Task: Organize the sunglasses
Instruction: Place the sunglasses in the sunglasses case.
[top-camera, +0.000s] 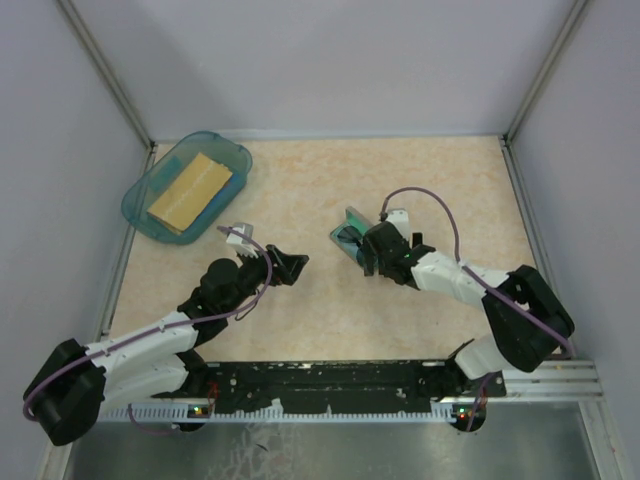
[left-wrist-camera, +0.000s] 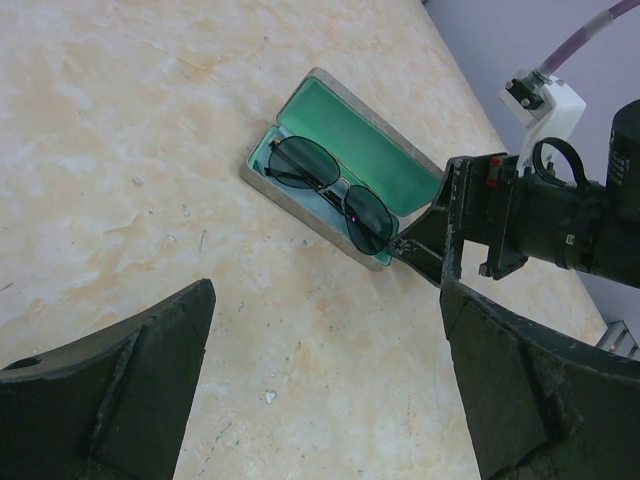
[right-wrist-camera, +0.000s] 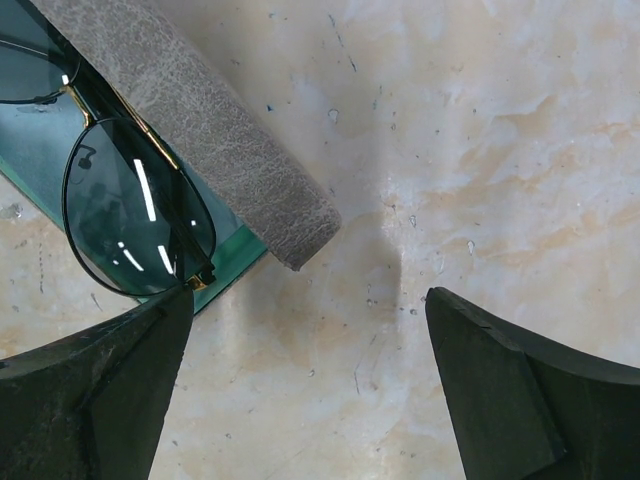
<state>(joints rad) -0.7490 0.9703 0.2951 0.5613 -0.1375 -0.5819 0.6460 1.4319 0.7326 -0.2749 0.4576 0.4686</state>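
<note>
The sunglasses (left-wrist-camera: 330, 187) lie folded in the open grey case (left-wrist-camera: 300, 205), on its green lining (left-wrist-camera: 355, 140). In the top view the case (top-camera: 345, 236) sits mid-table, right of centre. My right gripper (top-camera: 367, 251) is open at the case's right end, nothing between its fingers. In the right wrist view one dark lens (right-wrist-camera: 130, 210) and the case's grey wall (right-wrist-camera: 210, 140) show just ahead of that gripper (right-wrist-camera: 310, 310), its left finger (right-wrist-camera: 110, 390) by the case corner. My left gripper (left-wrist-camera: 325, 335) stands open over bare table, a short way left of the case (top-camera: 296, 266).
A blue translucent tray (top-camera: 140, 200) holding a tan block (top-camera: 190, 188) stands at the back left by the wall. Grey walls enclose the table on three sides. A black rail (top-camera: 330, 385) runs along the near edge between the arm bases.
</note>
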